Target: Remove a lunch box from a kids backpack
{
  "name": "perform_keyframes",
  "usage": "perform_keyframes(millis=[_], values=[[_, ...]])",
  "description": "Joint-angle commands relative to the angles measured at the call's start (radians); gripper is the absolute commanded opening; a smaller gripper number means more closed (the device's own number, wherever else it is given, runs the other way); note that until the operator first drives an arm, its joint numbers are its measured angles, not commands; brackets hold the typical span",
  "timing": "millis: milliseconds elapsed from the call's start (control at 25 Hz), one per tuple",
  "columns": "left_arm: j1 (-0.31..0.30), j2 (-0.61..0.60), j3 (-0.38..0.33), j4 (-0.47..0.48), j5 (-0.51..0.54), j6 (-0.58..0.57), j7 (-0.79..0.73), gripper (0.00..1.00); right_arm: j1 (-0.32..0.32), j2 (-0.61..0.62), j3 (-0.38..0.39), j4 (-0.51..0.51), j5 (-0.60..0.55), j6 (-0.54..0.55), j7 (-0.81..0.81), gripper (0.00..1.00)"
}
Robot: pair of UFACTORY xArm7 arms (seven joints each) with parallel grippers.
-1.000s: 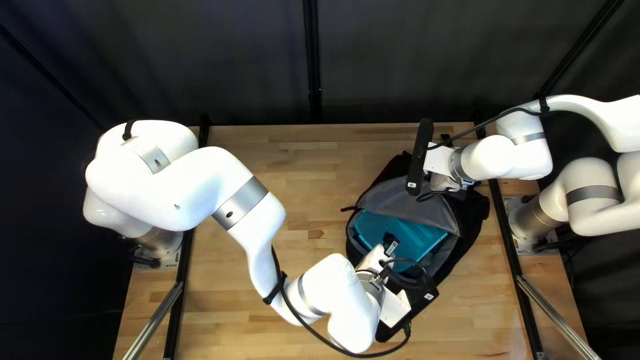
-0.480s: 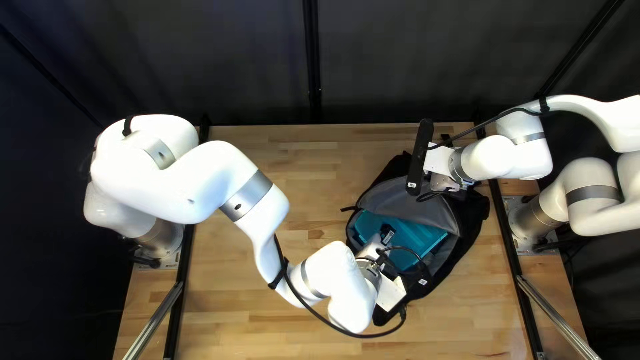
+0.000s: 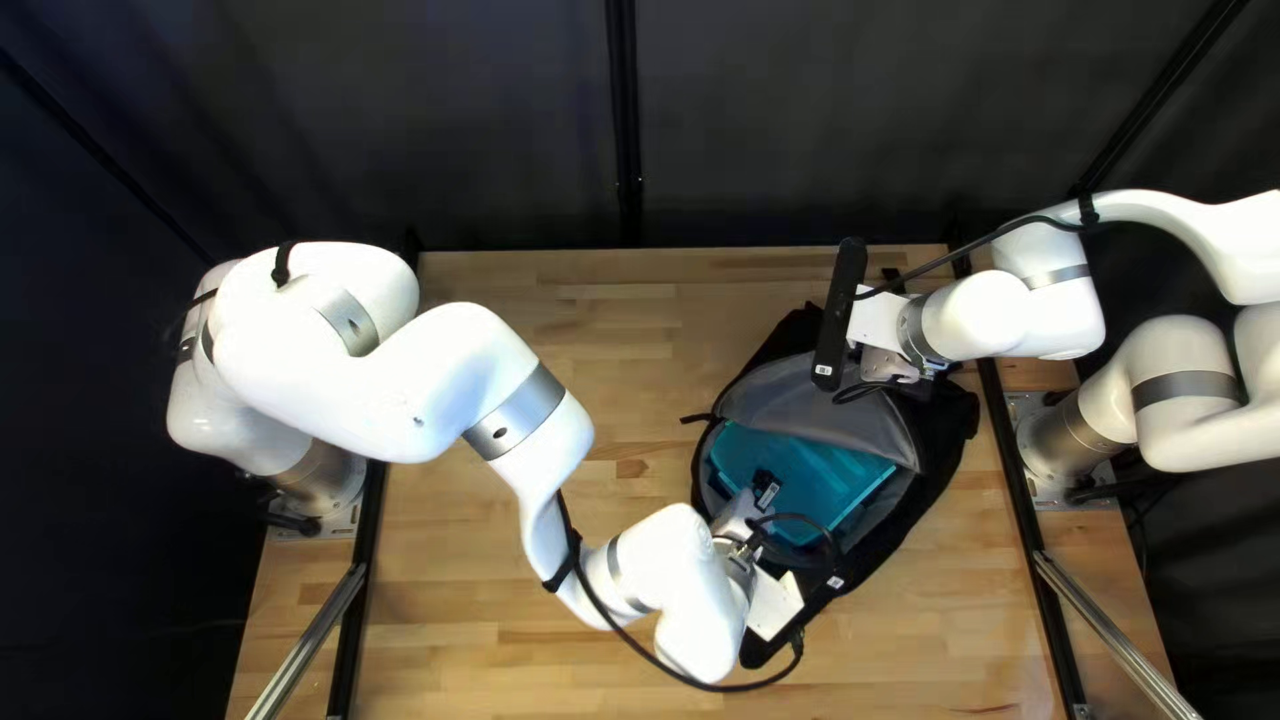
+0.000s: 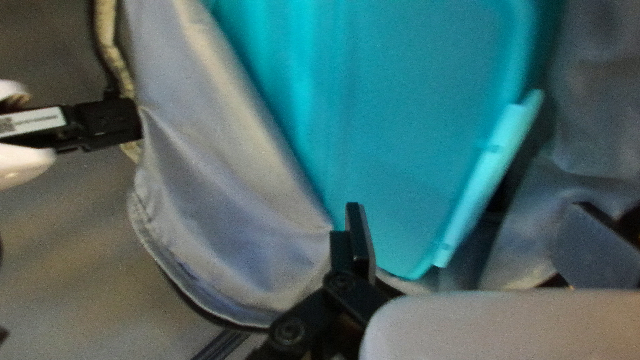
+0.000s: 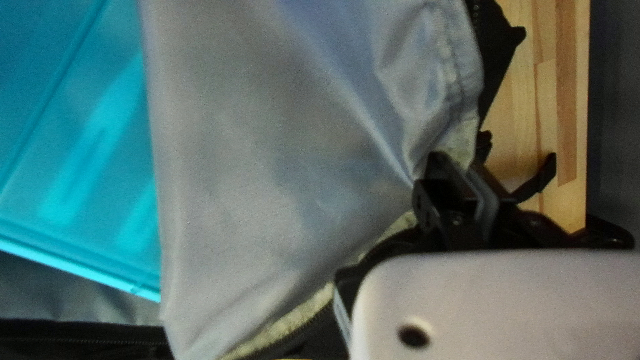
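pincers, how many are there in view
2. The left pincer is open, by one end of the teal lunch box; the right pincer is shut on the grey flap of the backpack. Neither is hidden.

L claw (image 3: 767, 490) has fingers apart nr teal lunch box (image 4: 400, 133) in gray bkpk lining (image 4: 213, 180).

Smooth, glossy plastic lunch box (image 4: 413, 133) — creased, satiny cloth lining (image 4: 220, 187) — wooden table (image 3: 467, 574).
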Motion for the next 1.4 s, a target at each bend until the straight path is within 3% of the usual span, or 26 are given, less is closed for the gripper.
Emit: perform_keyframes(millis=[40,520,840,1400], values=[[-0.002,-0.005,-0.002,-0.014,0.001,0.002,-0.009,1.0,0.0,0.0,0.0,0.0,0.0,0.0,0.0,0.0],[0.016,0.013,0.016,-0.016,0.03,-0.032,-0.004,1.0,0.0,0.0,0.0,0.0,0.0,0.0,0.0,0.0],[0.014,-0.075,-0.015,-0.032,0.015,-0.003,0.052,1.0,0.0,0.0,0.0,0.0,0.0,0.0,0.0,0.0],[0.039,-0.031,0.032,-0.036,0.115,-0.08,0.037,1.0,0.0,0.0,0.0,0.0,0.0,0.0,0.0,0.0]])
